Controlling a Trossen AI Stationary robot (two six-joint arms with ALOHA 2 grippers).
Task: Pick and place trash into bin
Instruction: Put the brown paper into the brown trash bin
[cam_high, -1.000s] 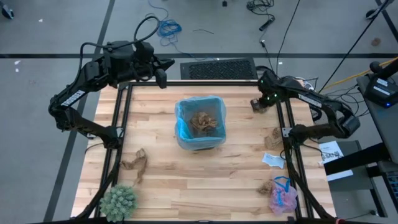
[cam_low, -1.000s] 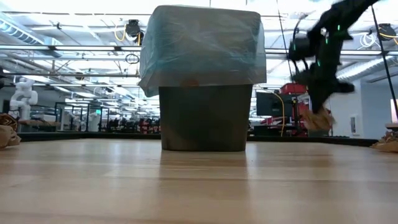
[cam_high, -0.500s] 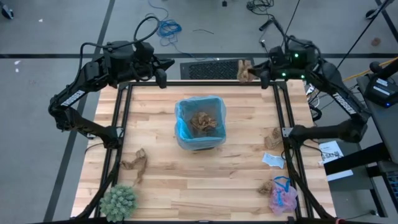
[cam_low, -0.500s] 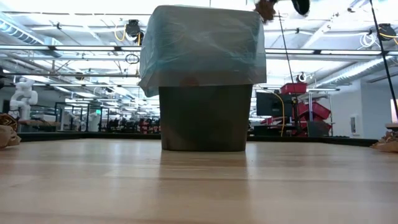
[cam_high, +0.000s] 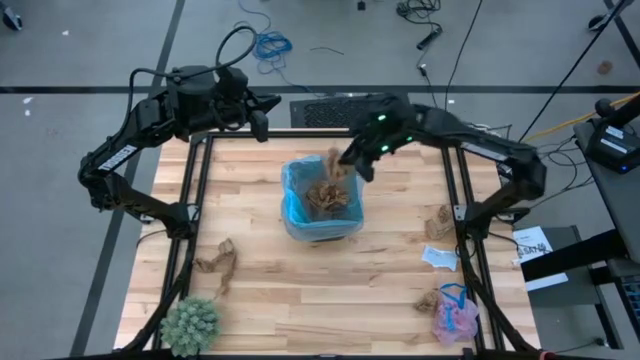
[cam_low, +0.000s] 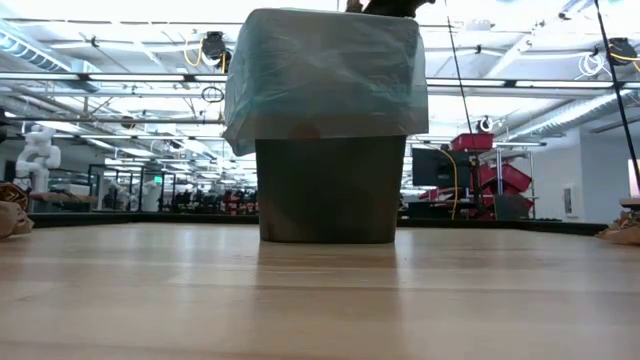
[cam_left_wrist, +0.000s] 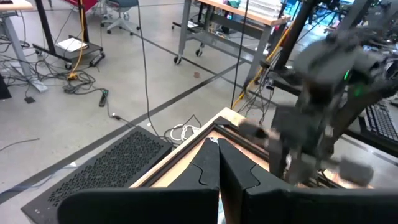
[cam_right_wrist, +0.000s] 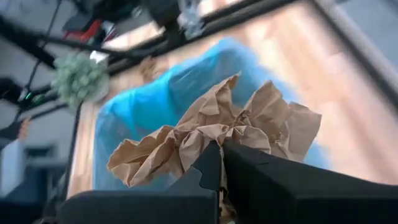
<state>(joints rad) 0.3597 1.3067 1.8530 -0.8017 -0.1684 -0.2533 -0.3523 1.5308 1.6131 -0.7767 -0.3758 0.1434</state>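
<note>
On the table (cam_high: 260, 290), bin (cam_high: 296, 212) holds brown wads (cam_high: 322, 198).

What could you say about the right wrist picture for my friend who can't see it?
The right gripper is shut on a crumpled brown paper wad, holding it above the bin with its blue bag. Farther off on the wooden table sits a round green plant.

My right gripper (cam_high: 345, 166) reaches toward the table's middle, fingers clamped tight; my left gripper (cam_high: 262, 124) waits closed at the far-left corner.
</note>
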